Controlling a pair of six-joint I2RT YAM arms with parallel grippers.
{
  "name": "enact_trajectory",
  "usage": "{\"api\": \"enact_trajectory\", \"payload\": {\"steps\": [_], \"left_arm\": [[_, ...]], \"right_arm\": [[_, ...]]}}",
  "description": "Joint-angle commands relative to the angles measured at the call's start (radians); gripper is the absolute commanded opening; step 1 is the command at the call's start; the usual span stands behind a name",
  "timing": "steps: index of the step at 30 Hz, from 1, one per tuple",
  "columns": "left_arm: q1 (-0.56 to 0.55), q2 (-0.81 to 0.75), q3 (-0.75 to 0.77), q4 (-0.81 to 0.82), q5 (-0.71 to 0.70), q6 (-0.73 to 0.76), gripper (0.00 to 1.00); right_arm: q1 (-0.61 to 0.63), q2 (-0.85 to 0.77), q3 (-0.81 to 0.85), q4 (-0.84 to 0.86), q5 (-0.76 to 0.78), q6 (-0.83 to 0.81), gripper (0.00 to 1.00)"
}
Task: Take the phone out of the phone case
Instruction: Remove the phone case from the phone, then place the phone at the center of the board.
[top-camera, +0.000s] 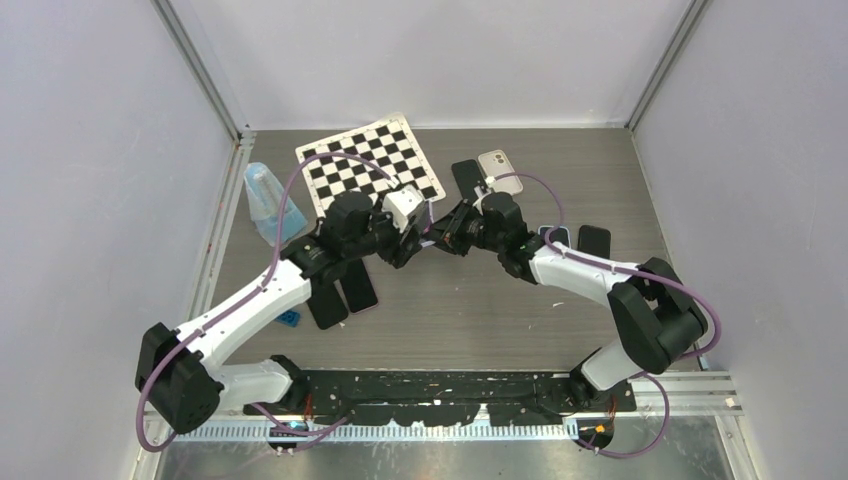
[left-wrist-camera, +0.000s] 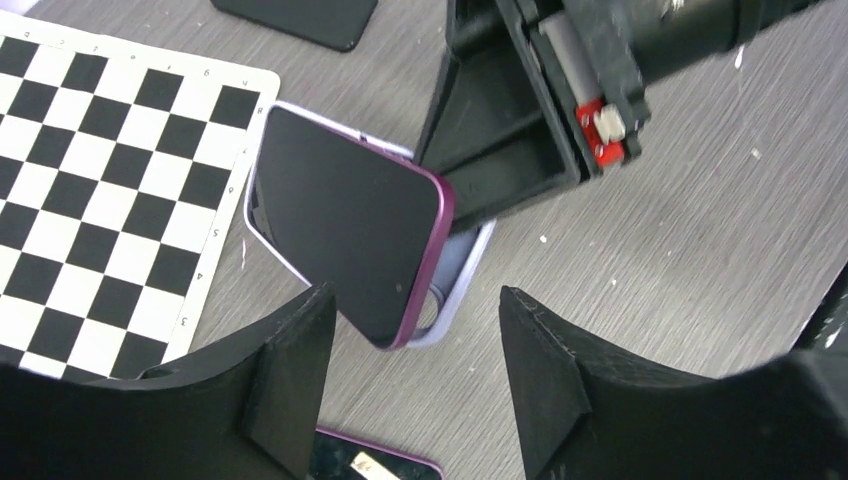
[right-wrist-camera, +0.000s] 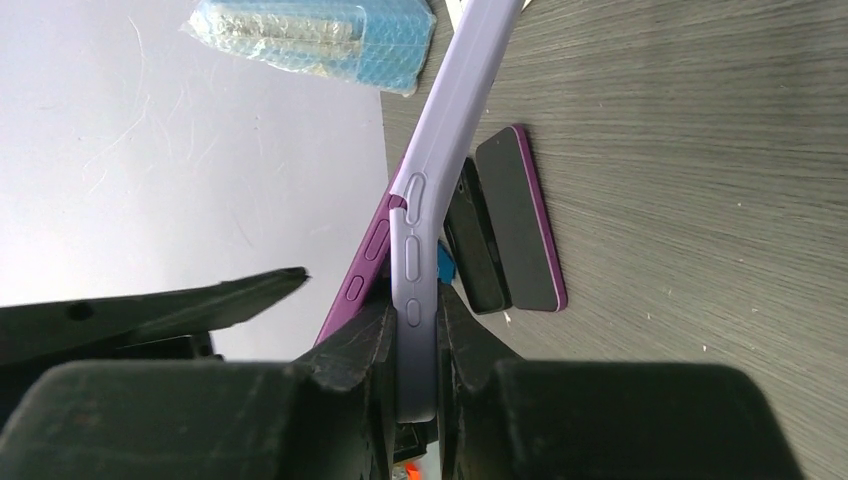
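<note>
Left arm (top-camera: 250, 300) first: white shells on the long links, fat black round joints (top-camera: 180, 378) between them. Right arm (top-camera: 575, 272), same 2-colour build. A thin purple cable (top-camera: 288, 195) loops along each arm. There's a white box (top-camera: 404, 208) at the left wrist. Up close, the left gripper (left-wrist-camera: 415, 370) shows 2 matte black wedge fingers (left-wrist-camera: 290, 380), rough and layered. The right gripper (right-wrist-camera: 415, 340) is black too, and carries a small red block (left-wrist-camera: 598, 135) with a pale button.

The phone (left-wrist-camera: 340, 230) shows glossy glass, its lilac phone case (right-wrist-camera: 415, 270) smooth matt plastic, the table (left-wrist-camera: 700, 250) matt wood-grain.
</note>
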Motion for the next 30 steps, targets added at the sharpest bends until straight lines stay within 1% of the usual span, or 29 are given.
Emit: {"api": "enact_trajectory", "payload": {"steps": [1,4,6,10,14,20,25,30], "left_arm": [[-0.008,-0.058,-0.077,0.158,0.016,0.135,0.61],[-0.007,-0.046,-0.065,0.156,0.005,0.147,0.57],[-0.007,-0.033,-0.053,0.163,0.001,0.152,0.52],[-0.007,0.001,-0.019,0.156,-0.035,0.148,0.45],[-0.007,0.019,-0.013,0.150,-0.015,0.159,0.45],[-0.008,0.029,-0.026,0.156,-0.027,0.193,0.43],[-0.007,0.060,-0.005,0.119,-0.032,0.225,0.45],[-0.007,0.070,-0.004,0.121,-0.063,0.232,0.31]], "right_arm": [[-0.007,-0.056,0.062,0.060,-0.025,0.008,0.01],[-0.007,-0.056,0.063,0.061,-0.031,0.013,0.01],[-0.007,-0.057,0.062,0.062,-0.033,0.014,0.01],[-0.008,-0.059,0.061,0.064,-0.033,0.014,0.01],[-0.007,-0.060,0.064,0.062,-0.033,0.015,0.01],[-0.007,-0.060,0.074,0.051,-0.049,0.023,0.01],[-0.007,-0.059,0.084,0.041,-0.065,0.025,0.01],[-0.009,-0.058,0.090,0.026,-0.075,0.017,0.01]]}}
